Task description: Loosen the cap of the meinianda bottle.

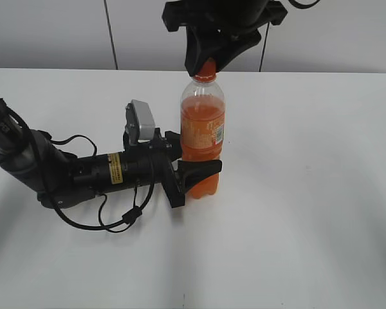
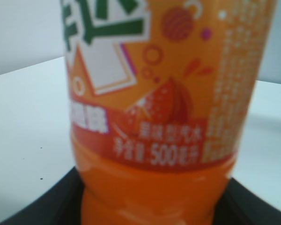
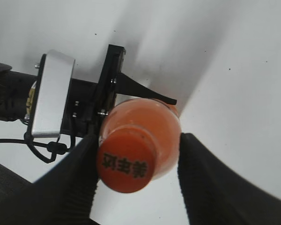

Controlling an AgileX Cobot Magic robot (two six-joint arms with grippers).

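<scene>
Standing upright just right of centre on the white table [image 1: 309,193]: the meinianda bottle [image 1: 202,129], clear plastic with orange drink, its orange cap [image 1: 208,67] at the top middle of the exterior view. Lying low across the left half of that view, the left arm [image 1: 83,170], cables looping beneath it and a silver camera box [image 1: 141,121] mounted on its wrist. At its end, the left gripper [image 1: 196,174], closed around the bottle's lower body below the label, one dark finger [image 1: 202,168] crossing the front of the bottle and hiding part of the orange liquid. Filling the left wrist view, the label [image 2: 154,79], blurred from closeness, with black gripper parts along the bottom corners. Coming down from the top edge of the exterior view, the right gripper [image 1: 209,61], straddling the cap and hiding the cap's upper part from that side. In the right wrist view, the cap [image 3: 127,161] seen from above at lower centre, printed characters on top, with the left ribbed black finger [image 3: 79,173] touching or almost touching its side and the other finger [image 3: 210,178] apart from it across a clear gap of white table. Partly open, then, around the cap; cannot tell whether gripping it. Behind the table, a pale wall [image 1: 51,32] with dark vertical seams.
</scene>
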